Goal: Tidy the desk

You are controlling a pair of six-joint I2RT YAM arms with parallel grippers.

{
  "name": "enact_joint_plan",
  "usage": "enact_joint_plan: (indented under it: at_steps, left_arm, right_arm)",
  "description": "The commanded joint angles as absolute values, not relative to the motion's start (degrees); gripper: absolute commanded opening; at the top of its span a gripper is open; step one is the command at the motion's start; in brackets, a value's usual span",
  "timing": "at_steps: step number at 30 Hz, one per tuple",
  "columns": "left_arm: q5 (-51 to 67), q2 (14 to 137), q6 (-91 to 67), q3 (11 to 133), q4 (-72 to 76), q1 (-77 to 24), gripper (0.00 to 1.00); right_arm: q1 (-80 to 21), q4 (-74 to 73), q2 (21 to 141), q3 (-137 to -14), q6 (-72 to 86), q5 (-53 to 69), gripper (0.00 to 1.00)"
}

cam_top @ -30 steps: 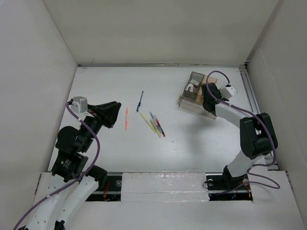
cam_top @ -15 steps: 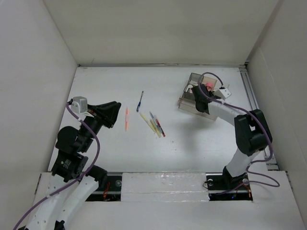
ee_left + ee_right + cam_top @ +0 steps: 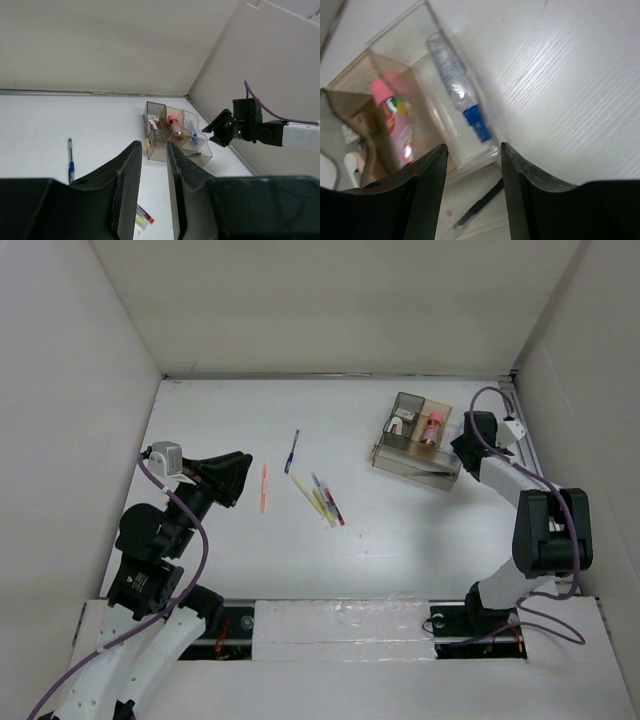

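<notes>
My left jaws hang parted and empty at the 9 o'clock side of the white desk, which spreads between white walls beneath both arms. Just to their 3 o'clock lies an orange pen, then a blue pen and a bunch of markers near the centre. At 2 o'clock stands a clear tray, with a pink-capped tube in one compartment. My right jaws, spread and gripping nothing, hover just beside the tray's 3 o'clock end.

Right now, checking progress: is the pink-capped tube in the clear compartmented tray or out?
In: the pink-capped tube sits inside a compartment of the clear compartmented tray.
</notes>
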State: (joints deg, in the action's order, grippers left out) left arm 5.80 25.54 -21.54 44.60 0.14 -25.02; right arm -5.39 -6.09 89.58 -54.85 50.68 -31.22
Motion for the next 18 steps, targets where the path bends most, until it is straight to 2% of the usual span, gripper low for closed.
enact_joint_plan:
  at_steps: [1, 5, 13, 17, 18]
  left_arm:
    - [6.24, 25.4, -21.27, 44.56, 2.29, -24.79, 0.23]
    - [6.24, 25.49, -21.36, 44.56, 2.37, -24.79, 0.23]
    - [6.5, 25.4, -21.36, 44.65, 2.37, -24.79, 0.23]
    - [6.59, 25.22, -21.36, 44.65, 2.37, -24.79, 0.23]
    - [6.5, 25.14, -21.36, 44.65, 2.37, -24.79, 0.23]
  right_arm:
    - [1.83, -2.02, 92.8, -54.4, 45.44, -17.18, 0.53]
    - [5.09, 2.71, 94.13, -52.74, 42.9, -11.17, 0.54]
    - [5.1, 0.61, 96.23, -54.84, 39.55, -8.18, 0.53]
    - [5.1, 0.53, 96.51, -54.32, 39.64, -6.77, 0.35]
    - [5.1, 0.7, 96.07, -53.79, 39.73, -6.68, 0.21]
